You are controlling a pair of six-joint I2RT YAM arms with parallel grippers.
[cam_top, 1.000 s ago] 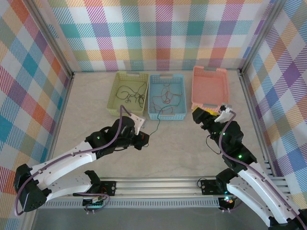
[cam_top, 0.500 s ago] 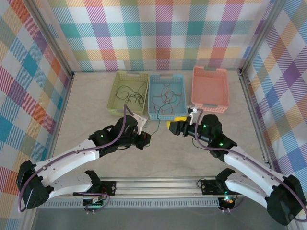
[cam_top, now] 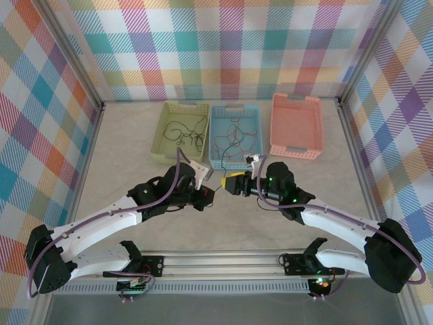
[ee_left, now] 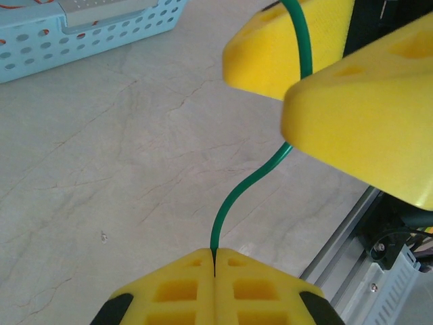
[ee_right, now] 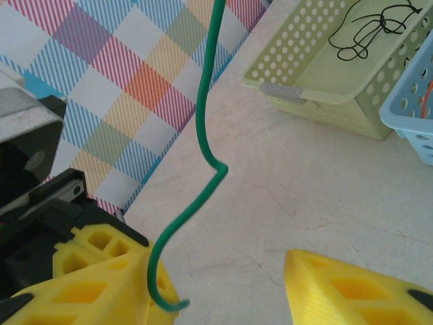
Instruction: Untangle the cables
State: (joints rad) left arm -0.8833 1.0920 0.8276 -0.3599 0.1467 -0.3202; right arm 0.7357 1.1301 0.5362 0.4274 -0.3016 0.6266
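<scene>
My left gripper (ee_left: 215, 254) is shut on one end of a thin green cable (ee_left: 233, 196), well above the table in front of the blue basket (cam_top: 235, 163). From there the cable rises and runs between the two yellow fingers (ee_left: 365, 115) of my right gripper (cam_top: 231, 184). The right gripper (ee_right: 223, 271) is open, and the green cable (ee_right: 203, 108) lies against its left finger with its curled tip free. Black cables (cam_top: 183, 132) lie in the green basket (cam_top: 160, 135). Orange-red cables (cam_top: 233, 139) lie tangled in the blue basket.
A pink basket (cam_top: 295, 153) stands to the right of the blue one at the back. The arms meet over the middle of the table, and the aluminium rail (cam_top: 223, 261) runs along the near edge. Checked walls close in the left, right and back sides.
The right arm has swung left from in front of the pink basket to the left gripper, and its jaws have narrowed around the green cable. The left gripper has kept its hold and barely moved.
</scene>
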